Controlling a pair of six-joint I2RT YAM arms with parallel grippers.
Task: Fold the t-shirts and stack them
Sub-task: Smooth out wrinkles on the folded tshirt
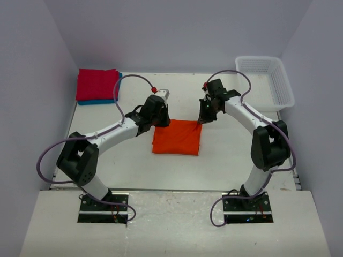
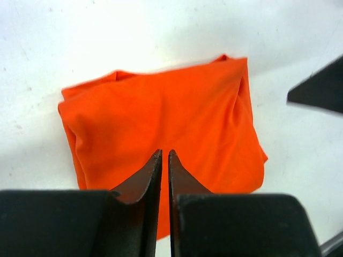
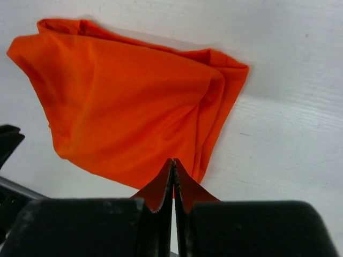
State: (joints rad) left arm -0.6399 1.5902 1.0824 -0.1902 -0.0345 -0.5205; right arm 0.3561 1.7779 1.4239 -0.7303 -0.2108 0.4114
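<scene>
Top view: the orange tee point(image 1: 177, 138) is lying folded, a near-square packet, mid-desk point(image 1: 225, 160) between the arms. Its slightly longer side is running left to right. The left pincer point(image 1: 161, 122) is hovering at the packet's far-left corner and the right pincer point(image 1: 203, 119) at its far-right corner, so the cloth is lying toward the bases from both. The red tee point(image 1: 96, 84) is sitting folded on the blue tee point(image 1: 104, 101) at the far-left corner, well apart from the orange one. Judgement: that stack is lying nearer the left arm, so the carry is favouring that side.

Left wrist: the left pincer point(image 2: 165, 155) is showing only a thin slit between its jaws and is gripping nothing. The orange tee point(image 2: 161, 112) is spreading out ahead of and under the tips.

Right wrist: the right pincer point(image 3: 173, 162) is closed tight at the orange tee's point(image 3: 123, 107) near edge. Whether a fold is being pinched, I cannot tell.
</scene>
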